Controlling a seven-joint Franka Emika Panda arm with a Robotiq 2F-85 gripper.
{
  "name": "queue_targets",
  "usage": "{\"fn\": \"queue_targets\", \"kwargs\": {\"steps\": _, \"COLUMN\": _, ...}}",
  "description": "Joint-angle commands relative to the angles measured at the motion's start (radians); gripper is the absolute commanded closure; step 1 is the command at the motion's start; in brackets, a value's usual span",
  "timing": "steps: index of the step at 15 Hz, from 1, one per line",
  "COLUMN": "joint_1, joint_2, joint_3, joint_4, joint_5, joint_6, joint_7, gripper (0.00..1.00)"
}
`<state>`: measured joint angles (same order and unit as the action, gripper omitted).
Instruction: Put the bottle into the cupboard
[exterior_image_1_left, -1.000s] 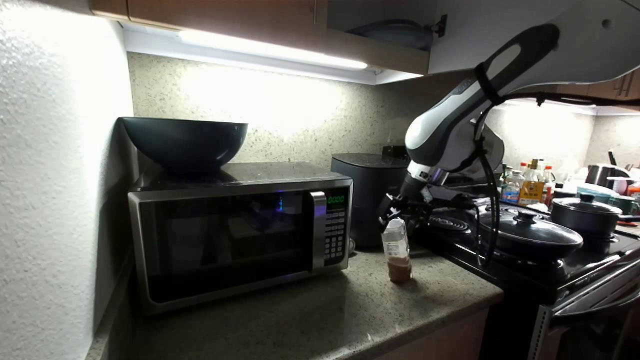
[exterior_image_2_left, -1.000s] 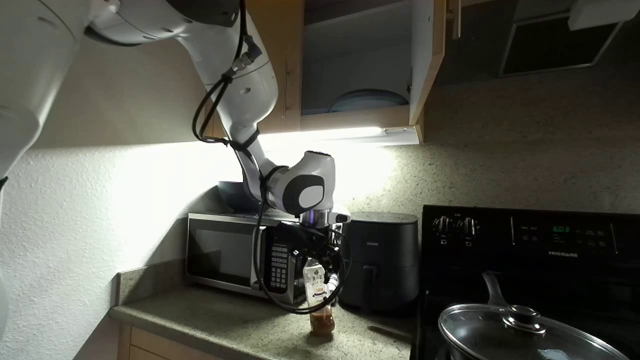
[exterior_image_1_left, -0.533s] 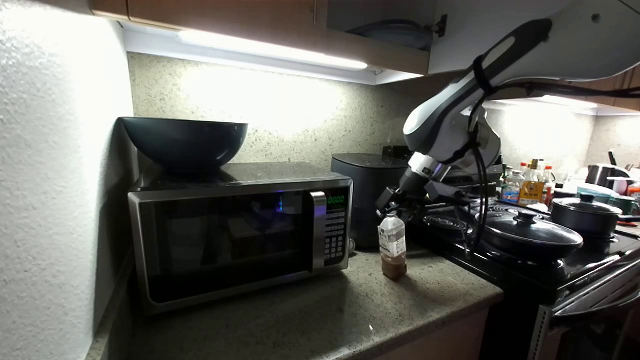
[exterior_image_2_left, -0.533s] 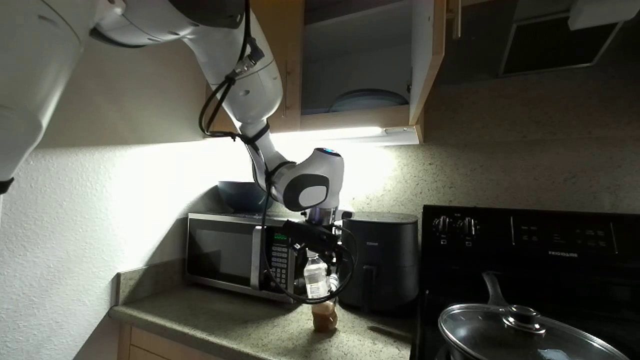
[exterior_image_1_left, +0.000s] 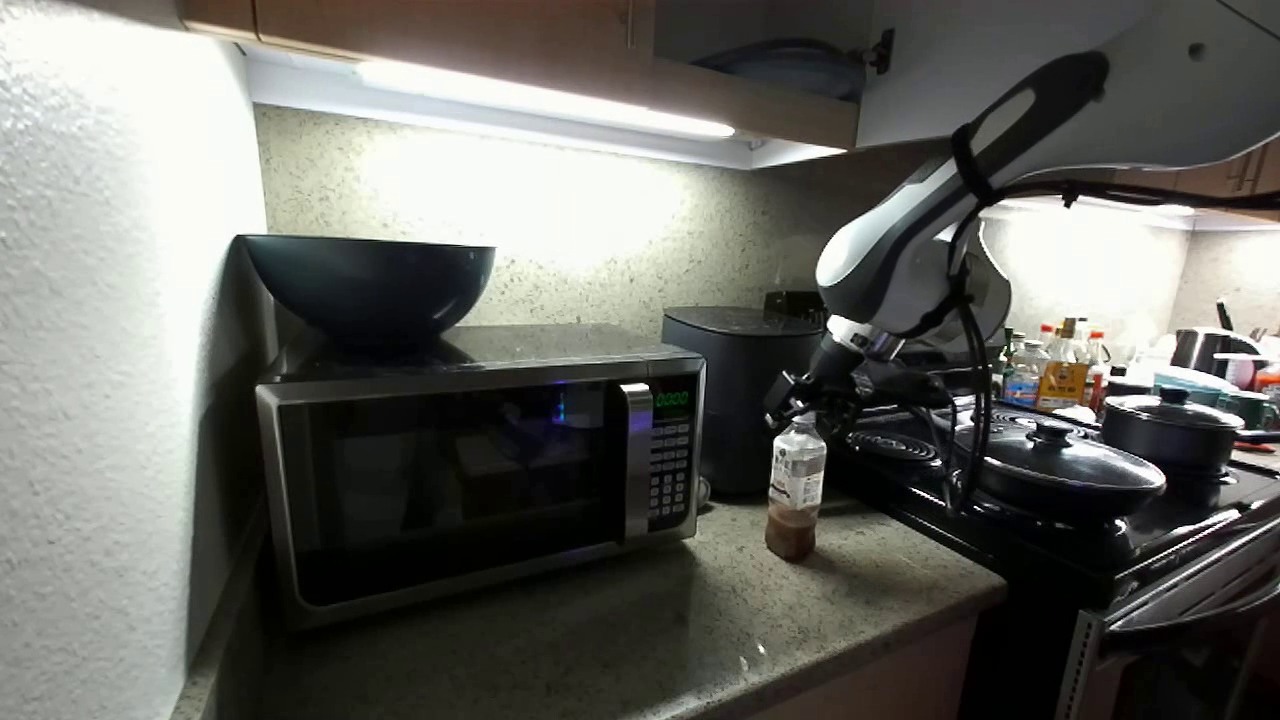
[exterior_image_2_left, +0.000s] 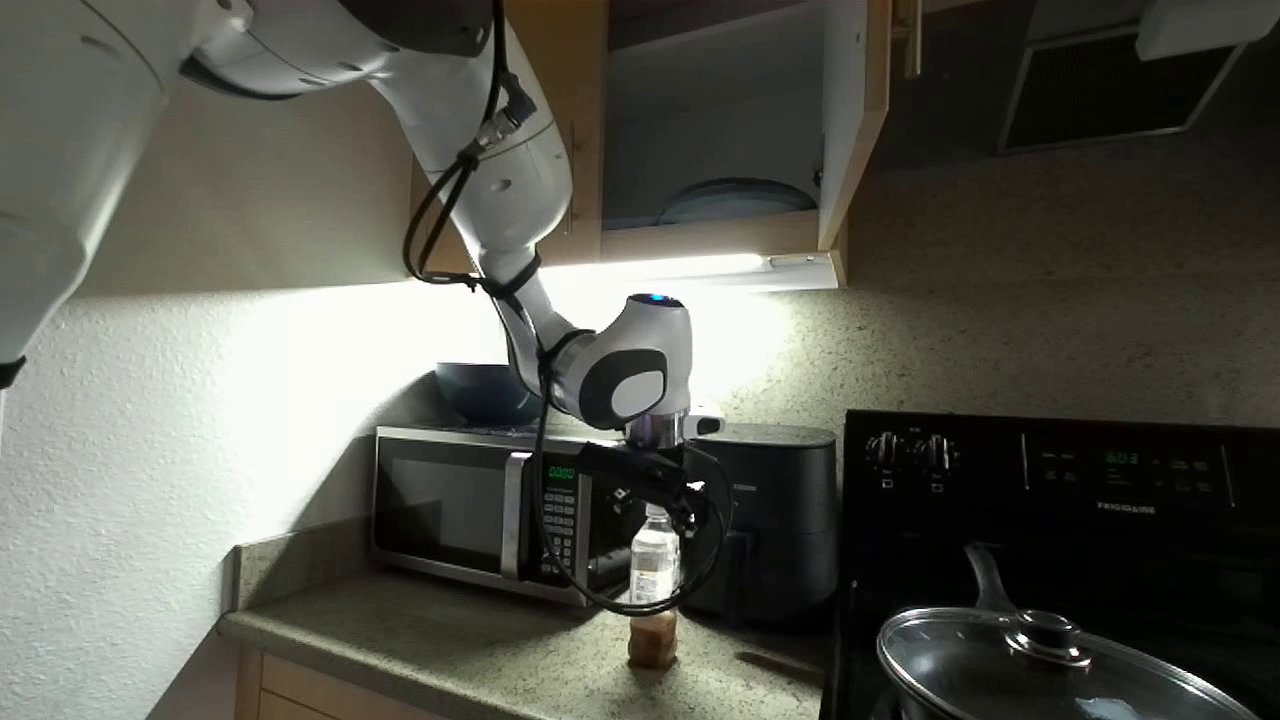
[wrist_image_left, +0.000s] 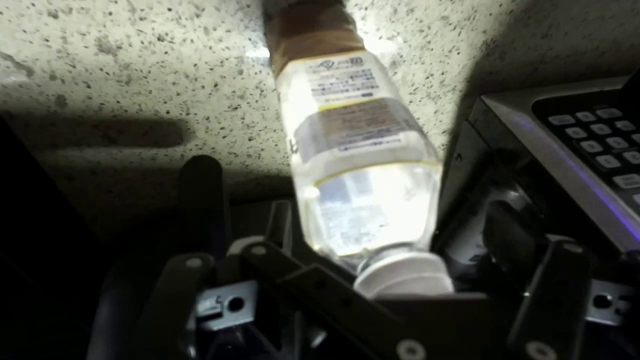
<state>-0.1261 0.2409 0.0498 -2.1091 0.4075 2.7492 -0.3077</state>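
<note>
The bottle (exterior_image_1_left: 797, 480) stands nearly upright on the counter in both exterior views (exterior_image_2_left: 655, 565). It has a clear, labelled upper part, reddish-brown contents below and a pale cap. In the wrist view the bottle (wrist_image_left: 360, 120) runs away from the camera with its cap close to the gripper's base. My gripper (exterior_image_1_left: 800, 405) is at the bottle's top, pointing down. In the wrist view its fingers (wrist_image_left: 352, 195) are spread, one on each side of the bottle, with gaps visible. The cupboard (exterior_image_2_left: 710, 240) is overhead, one door swung open; it also shows in an exterior view (exterior_image_1_left: 760, 95).
A microwave (exterior_image_1_left: 480, 480) with a dark bowl (exterior_image_1_left: 370, 285) on top stands beside the bottle. A black air fryer (exterior_image_2_left: 770, 520) is behind it. The stove holds a lidded pan (exterior_image_1_left: 1060, 470). A round dish (exterior_image_2_left: 740, 200) lies inside the cupboard. The counter edge (exterior_image_1_left: 860, 640) is in front.
The bottle was tilted a second ago and now stands nearly upright. The gripper has shifted slightly, toward the stove side, and stays at the bottle's top.
</note>
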Motion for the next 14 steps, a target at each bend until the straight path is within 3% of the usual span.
{"fn": "queue_targets", "kwargs": {"steps": 1, "joint_1": 0.037, "joint_2": -0.018, "joint_3": -0.06, "joint_4": -0.034, "joint_5": -0.135, "joint_6": 0.033, "joint_7": 0.183, "gripper": 0.31}}
{"fn": "queue_targets", "kwargs": {"steps": 6, "joint_1": 0.072, "joint_2": -0.011, "joint_3": -0.125, "joint_4": -0.021, "joint_5": -0.286, "joint_6": 0.011, "joint_7": 0.372, "gripper": 0.63}}
{"fn": "queue_targets", "kwargs": {"steps": 11, "joint_1": 0.097, "joint_2": -0.024, "joint_3": -0.151, "joint_4": -0.016, "joint_5": -0.341, "joint_6": 0.001, "joint_7": 0.497, "gripper": 0.71}}
{"fn": "queue_targets", "kwargs": {"steps": 14, "joint_1": 0.07, "joint_2": -0.09, "joint_3": -0.115, "joint_4": -0.026, "joint_5": -0.225, "joint_6": 0.033, "joint_7": 0.505, "gripper": 0.71}}
